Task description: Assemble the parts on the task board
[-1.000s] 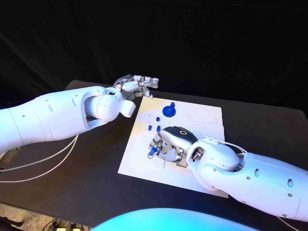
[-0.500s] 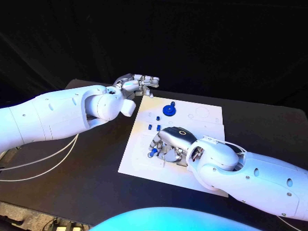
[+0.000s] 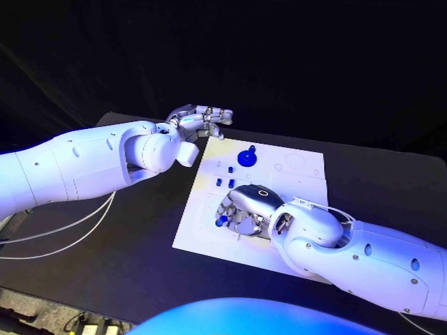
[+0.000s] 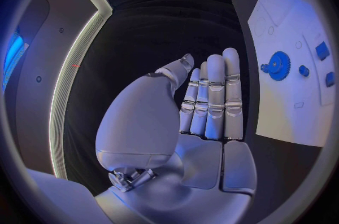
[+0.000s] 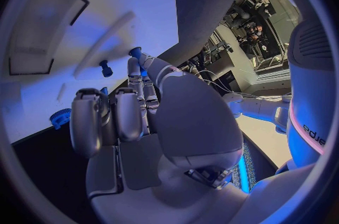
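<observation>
The white task board [image 3: 284, 183] lies in the middle of the table. A blue gear [image 3: 246, 158] sits near its far edge, and the same gear [image 4: 279, 65] appears in the left wrist view. Small blue pegs [image 3: 223, 183] stand just nearer on the board. My right hand [image 3: 246, 208] hovers low over the board's near left part and pinches a small blue part [image 3: 221, 222] between thumb and fingertip; the part [image 5: 134, 52] shows at those tips, close to a standing peg [image 5: 104, 69]. My left hand [image 3: 198, 120] hangs past the board's far left corner, fingers straight, holding nothing.
The black table [image 3: 133, 244] stretches round the board, with bare surface to the left and at the far right [image 3: 394, 181]. White cables [image 3: 52, 234] hang under my left arm off the table's left side.
</observation>
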Controlling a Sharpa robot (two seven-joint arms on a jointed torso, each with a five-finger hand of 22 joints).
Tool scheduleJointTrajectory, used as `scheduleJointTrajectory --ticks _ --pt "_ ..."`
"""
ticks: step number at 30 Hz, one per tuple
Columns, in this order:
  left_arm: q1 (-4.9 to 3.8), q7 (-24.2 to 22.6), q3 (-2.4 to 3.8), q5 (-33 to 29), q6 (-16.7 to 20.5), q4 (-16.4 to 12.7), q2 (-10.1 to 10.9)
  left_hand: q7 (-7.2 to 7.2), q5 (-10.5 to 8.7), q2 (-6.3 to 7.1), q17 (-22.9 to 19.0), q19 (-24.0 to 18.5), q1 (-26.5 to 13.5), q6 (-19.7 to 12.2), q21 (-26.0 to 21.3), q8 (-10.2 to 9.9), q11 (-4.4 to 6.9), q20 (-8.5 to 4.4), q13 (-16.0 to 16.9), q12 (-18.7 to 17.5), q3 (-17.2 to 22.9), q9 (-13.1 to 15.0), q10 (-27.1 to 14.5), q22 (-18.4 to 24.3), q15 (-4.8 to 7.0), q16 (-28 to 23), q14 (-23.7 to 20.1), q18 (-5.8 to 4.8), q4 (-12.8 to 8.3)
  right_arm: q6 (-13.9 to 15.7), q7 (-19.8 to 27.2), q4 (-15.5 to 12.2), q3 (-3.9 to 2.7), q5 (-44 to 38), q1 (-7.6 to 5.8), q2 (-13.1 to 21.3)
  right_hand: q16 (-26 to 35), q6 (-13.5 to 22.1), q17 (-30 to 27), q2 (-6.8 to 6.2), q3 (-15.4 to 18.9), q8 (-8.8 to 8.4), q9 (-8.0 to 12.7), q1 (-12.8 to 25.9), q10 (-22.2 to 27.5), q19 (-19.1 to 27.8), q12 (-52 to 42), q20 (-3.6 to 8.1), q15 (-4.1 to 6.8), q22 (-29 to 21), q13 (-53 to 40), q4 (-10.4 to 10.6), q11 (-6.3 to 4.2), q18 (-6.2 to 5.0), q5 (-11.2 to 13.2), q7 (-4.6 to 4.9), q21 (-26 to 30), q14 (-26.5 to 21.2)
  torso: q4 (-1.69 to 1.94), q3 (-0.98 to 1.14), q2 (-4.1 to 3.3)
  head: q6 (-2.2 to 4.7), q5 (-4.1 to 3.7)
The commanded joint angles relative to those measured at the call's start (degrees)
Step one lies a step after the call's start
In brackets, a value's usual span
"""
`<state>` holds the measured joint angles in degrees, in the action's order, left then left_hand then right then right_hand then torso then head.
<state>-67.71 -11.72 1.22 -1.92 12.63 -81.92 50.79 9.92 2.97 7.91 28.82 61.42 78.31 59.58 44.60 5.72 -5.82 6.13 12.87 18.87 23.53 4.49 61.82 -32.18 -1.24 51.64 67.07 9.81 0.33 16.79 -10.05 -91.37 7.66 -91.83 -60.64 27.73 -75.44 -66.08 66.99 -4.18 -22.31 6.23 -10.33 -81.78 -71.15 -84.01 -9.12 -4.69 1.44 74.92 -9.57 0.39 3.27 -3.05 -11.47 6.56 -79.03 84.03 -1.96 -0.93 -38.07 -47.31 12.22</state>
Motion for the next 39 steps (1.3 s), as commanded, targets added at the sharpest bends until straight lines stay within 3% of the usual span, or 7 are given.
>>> scheduleJointTrajectory --ticks 1,8,15,25,39 --pt "-0.08 -0.41 0.05 -0.12 -0.91 -0.12 -0.13 0.12 -0.04 -0.22 -0.05 0.31 -0.2 -0.36 -0.33 0.39 0.06 0.27 0.03 0.15 -0.23 -0.06 -0.54 0.05 -0.09 -0.35 -0.35 0.73 -0.02 -1.02 -0.08 -0.09 0.03 -0.54 0.14 -0.06 -0.14 -0.62 -0.04 0.35 -0.28 0.36 -0.41 0.12 -0.09 -1.29 0.38 0.19 0.08 11.07 0.02 -0.06 -0.36 0.65 -0.38 0.34 0.26 1.82 -0.04 -0.01 0.06 -0.06 0.09" --pt "-0.08 -0.29 0.05 -0.12 -1.01 -0.1 -0.15 0.12 -0.04 -0.22 -0.05 0.31 -0.2 -0.36 -0.33 0.39 0.06 0.27 0.03 0.15 -0.23 -0.06 -0.54 0.05 -0.09 -0.35 -0.35 0.73 -0.02 -0.6 -0.03 -0.45 0.04 -0.6 0.24 0.05 -0.15 -0.66 -0.02 0.31 -0.32 0.38 -0.45 0.16 -0.14 -1.29 0.4 0.18 0.09 11.08 0.01 -0.11 -0.39 0.65 -0.45 0.31 0.26 1.82 0.02 0.0 0.03 -0.09 0.25" --pt "-0.08 -0.26 0.05 -0.12 -1.01 -0.15 -0.13 0.12 -0.04 -0.22 -0.05 0.31 -0.2 -0.36 -0.33 0.39 0.06 0.27 0.03 0.15 -0.23 -0.06 -0.54 0.05 -0.09 -0.35 -0.35 0.73 -0.02 -2.09 -1.29 -0.07 0.04 -0.93 0.28 -0.24 0.01 -0.29 -0.29 0.06 -0.34 0.17 -0.48 0.77 0.14 -1.11 0.78 0.14 0.01 10.98 0.06 -0.06 -0.26 0.57 -0.42 0.43 0.66 1.75 -0.03 -0.05 0.03 -0.08 0.27" --pt "-0.1 -0.2 0.05 -0.12 -0.99 -0.46 -0.13 0.12 -0.04 -0.22 -0.05 0.31 -0.2 -0.36 -0.33 0.39 0.06 0.27 0.03 0.15 -0.23 -0.06 -0.54 0.05 -0.09 -0.35 -0.35 0.73 -0.02 -3.06 -2.89 1.43 0.13 -1.3 0.3 -1.32 0.43 4.68 -0.99 -1.66 -0.08 -2.65 0.58 3.87 4.09 -0.38 3.3 -0.82 -1.34 10.56 0.8 0.97 1.46 0.29 -1.47 2.14 2.34 1.52 0.04 -0.04 0.02 -0.21 0.17" --pt "-0.11 -0.11 0.05 -0.12 -0.98 -0.5 -0.15 0.13 -0.04 -0.25 -0.08 0.32 -0.21 -0.39 -0.38 0.42 0.05 0.28 0.02 0.2 -0.26 -0.07 -0.59 0.08 -0.1 -0.37 -0.35 0.73 0.0 0.92 -3.74 0.37 0.2 -2.05 0.69 -0.91 0.35 7.09 -1.0 -3.32 1.28 -2.66 1.19 5.71 4.22 -0.44 2.78 -1.0 -1.07 10.64 0.61 1.62 0.92 0.22 -0.97 1.09 2.37 1.49 -0.06 0.02 0.06 -0.24 0.26"
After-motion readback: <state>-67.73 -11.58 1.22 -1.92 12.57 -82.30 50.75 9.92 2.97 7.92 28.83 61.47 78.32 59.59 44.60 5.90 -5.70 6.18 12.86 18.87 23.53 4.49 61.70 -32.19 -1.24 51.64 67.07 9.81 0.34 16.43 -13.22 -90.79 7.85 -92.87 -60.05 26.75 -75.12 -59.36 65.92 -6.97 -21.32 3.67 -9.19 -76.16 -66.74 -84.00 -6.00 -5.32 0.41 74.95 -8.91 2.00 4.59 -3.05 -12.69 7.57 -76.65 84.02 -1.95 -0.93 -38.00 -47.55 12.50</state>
